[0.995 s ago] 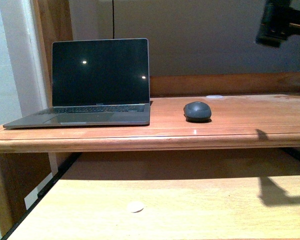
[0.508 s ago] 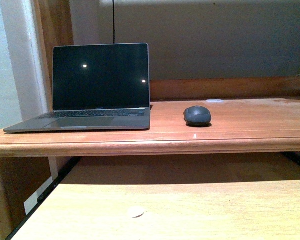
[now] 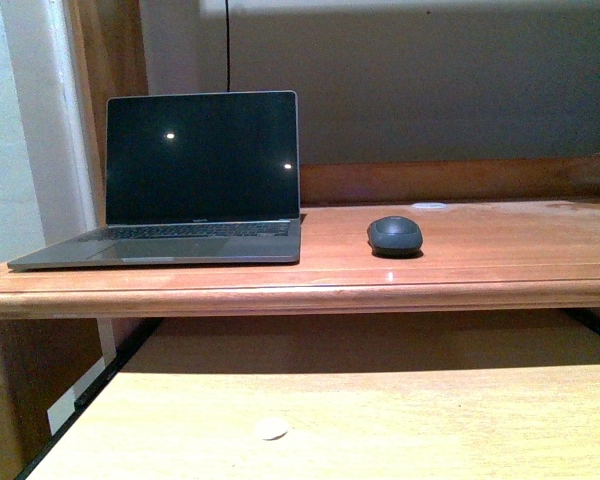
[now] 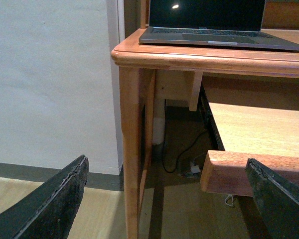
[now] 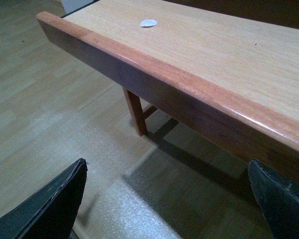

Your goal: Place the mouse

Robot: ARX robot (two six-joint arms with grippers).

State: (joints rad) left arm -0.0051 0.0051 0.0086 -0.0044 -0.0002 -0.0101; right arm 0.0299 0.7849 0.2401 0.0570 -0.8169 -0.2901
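Note:
The small dark grey mouse [image 3: 394, 235] lies on the upper wooden desk top [image 3: 480, 250], to the right of the open laptop [image 3: 180, 190]. No gripper shows in the front view. My left gripper [image 4: 172, 199] is open and empty, low beside the desk's left leg [image 4: 132, 149], with the laptop [image 4: 219, 30] above and beyond it. My right gripper [image 5: 169, 199] is open and empty, below and in front of the lower shelf's front edge [image 5: 179, 94], over the floor. The mouse is not in either wrist view.
A pale lower pull-out shelf [image 3: 380, 420] carries a small flat white disc [image 3: 271, 428], also in the right wrist view [image 5: 148, 23]. A white wall [image 4: 50, 79] stands left of the desk. Cables [image 4: 182, 159] lie under it. A raised wooden back rail [image 3: 450, 180] borders the desk top.
One second ago the right arm showed at the upper right of the front view, casting a shadow on the shelf; it has left that view. The camera view has shifted slightly.

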